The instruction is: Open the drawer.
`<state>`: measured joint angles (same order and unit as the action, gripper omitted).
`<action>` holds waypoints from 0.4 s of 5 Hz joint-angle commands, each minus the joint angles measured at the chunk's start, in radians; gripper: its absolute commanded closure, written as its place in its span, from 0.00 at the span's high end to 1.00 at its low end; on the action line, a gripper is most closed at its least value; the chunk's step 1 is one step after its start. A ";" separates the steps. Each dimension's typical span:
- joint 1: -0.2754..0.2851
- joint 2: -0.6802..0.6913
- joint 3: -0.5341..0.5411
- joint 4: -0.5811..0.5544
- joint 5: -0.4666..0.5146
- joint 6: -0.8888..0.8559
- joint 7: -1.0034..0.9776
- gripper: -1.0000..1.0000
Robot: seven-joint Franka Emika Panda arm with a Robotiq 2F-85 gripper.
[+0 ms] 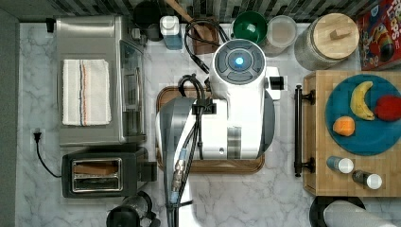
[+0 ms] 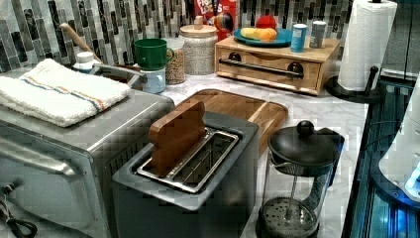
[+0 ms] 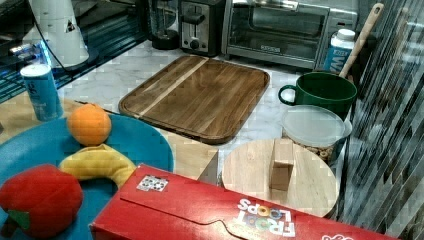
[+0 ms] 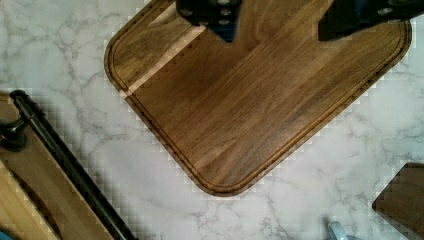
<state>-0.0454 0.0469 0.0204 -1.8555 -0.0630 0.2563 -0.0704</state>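
Observation:
The drawer point(image 2: 270, 74) is a light bamboo front set flush in its box, with a long black bar handle point(image 2: 260, 67) across it. From above, the handle point(image 1: 298, 130) runs along the box's left side in the top view. In the wrist view the handle point(image 4: 65, 165) and a strip of the drawer point(image 4: 35, 200) lie off to one side. My gripper point(image 4: 285, 20) is open, its dark fingertips point(image 4: 215, 12) hovering over the brown wooden tray point(image 4: 250, 100) with nothing between them. The white arm point(image 1: 236, 104) covers most of that tray point(image 1: 163, 97) in the top view.
On the box top point(image 1: 317, 142) sit a blue plate point(image 1: 345, 142) of fruit and two shakers point(image 1: 340, 164). A toaster oven point(image 1: 94, 80), toaster point(image 1: 99, 177), French press point(image 2: 297, 183), paper towel roll point(image 2: 366, 44), green mug point(image 1: 249, 26), jars and a cereal box ring the marble counter point(image 1: 236, 198).

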 commanded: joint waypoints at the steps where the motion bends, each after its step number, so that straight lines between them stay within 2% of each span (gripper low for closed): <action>1: -0.005 0.000 -0.002 0.000 0.000 0.001 -0.002 1.00; 2: -0.003 -0.042 0.002 -0.080 -0.041 0.066 -0.024 1.00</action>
<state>-0.0504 0.0474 0.0210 -1.8994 -0.0895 0.2998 -0.0718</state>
